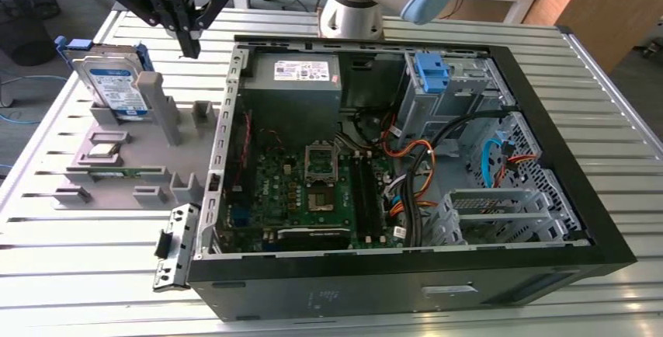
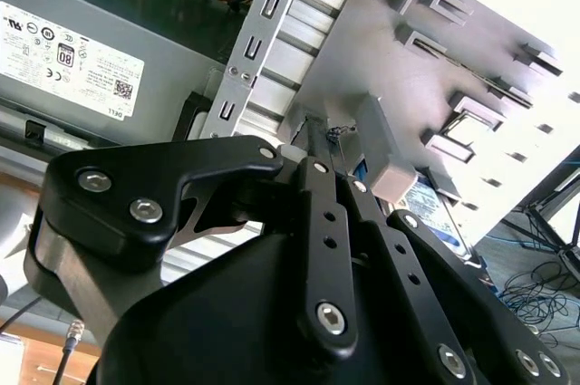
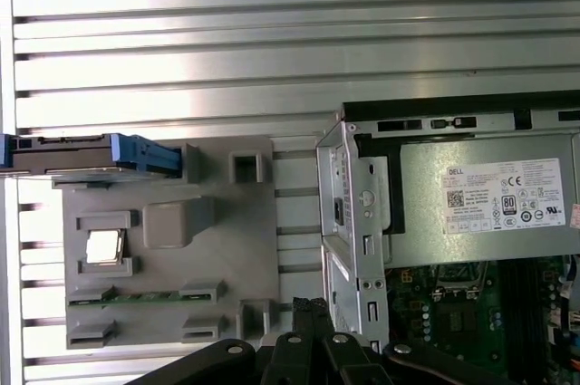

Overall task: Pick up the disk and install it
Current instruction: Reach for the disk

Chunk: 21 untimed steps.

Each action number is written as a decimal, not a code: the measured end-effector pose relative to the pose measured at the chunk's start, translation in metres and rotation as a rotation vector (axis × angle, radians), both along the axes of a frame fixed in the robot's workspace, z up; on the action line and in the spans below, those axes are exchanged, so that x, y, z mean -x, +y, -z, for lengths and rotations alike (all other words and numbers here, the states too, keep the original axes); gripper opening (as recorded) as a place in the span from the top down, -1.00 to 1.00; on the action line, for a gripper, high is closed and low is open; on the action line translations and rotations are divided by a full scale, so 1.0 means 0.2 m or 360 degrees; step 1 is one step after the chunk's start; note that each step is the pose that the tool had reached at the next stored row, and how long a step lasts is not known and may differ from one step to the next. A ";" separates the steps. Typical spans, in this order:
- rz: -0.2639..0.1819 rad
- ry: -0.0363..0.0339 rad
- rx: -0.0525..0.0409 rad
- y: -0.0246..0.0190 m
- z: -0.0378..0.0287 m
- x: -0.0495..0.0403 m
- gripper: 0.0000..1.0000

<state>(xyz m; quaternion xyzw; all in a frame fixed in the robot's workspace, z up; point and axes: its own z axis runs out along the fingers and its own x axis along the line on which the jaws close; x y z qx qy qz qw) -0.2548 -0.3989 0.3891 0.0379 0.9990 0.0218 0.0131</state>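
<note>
Upper left in the exterior view, my gripper (image 1: 192, 50) hangs with jaws closed and empty, near the disk (image 1: 112, 81), which stands upright in the grey holder (image 1: 124, 175).

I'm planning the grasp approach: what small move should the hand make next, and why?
Probably shift the hand toward the exterior view's left, over the flat silver hard drive with blue plastic rails. The hand hangs empty, shut, to the exterior view's right of the drive, which stands upright, untouched, in the grey plastic holder.
</note>
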 end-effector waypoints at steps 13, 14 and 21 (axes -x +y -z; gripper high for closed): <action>0.0000 0.0000 0.0000 0.000 0.000 0.016 0.79; 0.0000 0.0000 0.0000 0.000 0.000 0.017 0.79; 0.0000 0.0000 0.0000 0.000 0.000 0.029 0.79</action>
